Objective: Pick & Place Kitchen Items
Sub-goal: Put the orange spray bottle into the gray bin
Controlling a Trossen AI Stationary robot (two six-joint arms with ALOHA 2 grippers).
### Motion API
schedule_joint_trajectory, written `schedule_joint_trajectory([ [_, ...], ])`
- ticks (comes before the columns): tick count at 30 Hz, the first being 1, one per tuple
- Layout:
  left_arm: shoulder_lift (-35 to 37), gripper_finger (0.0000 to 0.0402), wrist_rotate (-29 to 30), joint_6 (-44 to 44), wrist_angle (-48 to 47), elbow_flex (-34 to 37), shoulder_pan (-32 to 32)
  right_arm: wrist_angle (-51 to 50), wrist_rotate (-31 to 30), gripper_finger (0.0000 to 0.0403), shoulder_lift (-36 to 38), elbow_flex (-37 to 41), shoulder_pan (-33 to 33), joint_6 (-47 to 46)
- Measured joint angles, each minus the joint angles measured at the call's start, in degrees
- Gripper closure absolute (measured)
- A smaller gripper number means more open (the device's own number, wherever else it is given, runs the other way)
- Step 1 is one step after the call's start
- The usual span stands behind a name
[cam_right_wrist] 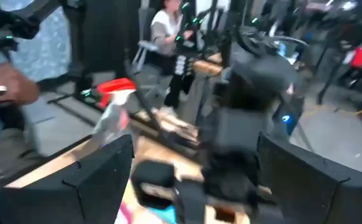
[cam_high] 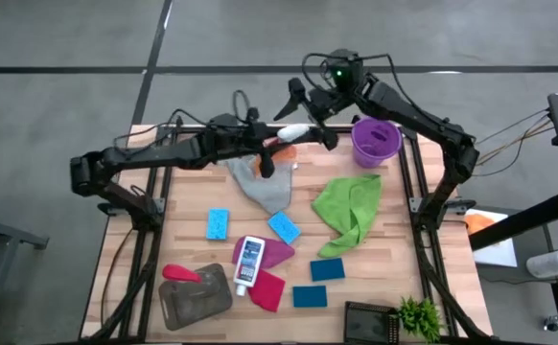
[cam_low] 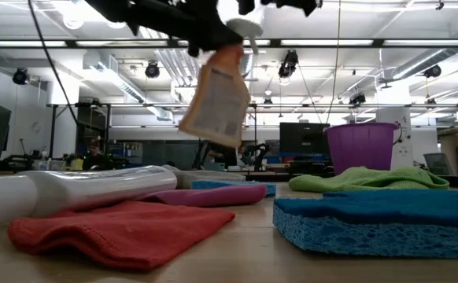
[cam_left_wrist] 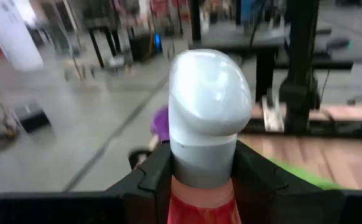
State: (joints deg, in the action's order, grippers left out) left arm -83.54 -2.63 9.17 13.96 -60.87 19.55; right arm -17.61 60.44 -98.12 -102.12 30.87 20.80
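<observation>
1. Orange spray bottle (cam_high: 281,146): held aloft over the table's (cam_high: 380,259) twelve o'clock edge, neck clamped just under the white trigger head (cam_left_wrist: 209,102), body hanging tilted in the low view; grip at the neck likely chosen to keep the body free for a handover or a drop.
2. Left gripper (cam_high: 269,144): jaws narrow, closed on the bottle neck; arm stretched level from nine o'clock toward centre.
3. Right gripper (cam_high: 313,101): jaws wide, holding nothing, just beside the trigger head at its one o'clock; arm bent in from three o'clock.
4. Purple bucket (cam_high: 375,141): at one o'clock, upright, probable drop point.
5. Grey cloth (cam_high: 265,187), directly below the bottle; green cloth (cam_high: 349,211) at three o'clock of centre.
6. Blue sponges (cam_high: 219,223), white bottle (cam_high: 248,261), clear spray bottle (cam_high: 193,292): lying flat toward six and seven o'clock, untouched.
</observation>
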Motion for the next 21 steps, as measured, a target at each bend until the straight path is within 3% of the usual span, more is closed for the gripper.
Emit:
schedule_joint_trajectory([
  [8, 13.85, 0.0279, 0.23, 0.35, -2.51, 5.12, -0.44, 29.73, -6.82, 0.0065, 5.15, 11.76, 2.13, -11.04],
  [14, 25.96, 0.0279, 0.28, 0.43, -12.55, 5.88, -1.24, 49.21, -13.77, 0.0065, 12.69, 24.28, 5.22, -16.35],
  [21, 37.41, 0.0279, 0.13, 0.13, -21.03, 3.63, -3.87, 52.37, -19.25, 0.0065, 21.30, 37.76, 9.25, -17.35],
])
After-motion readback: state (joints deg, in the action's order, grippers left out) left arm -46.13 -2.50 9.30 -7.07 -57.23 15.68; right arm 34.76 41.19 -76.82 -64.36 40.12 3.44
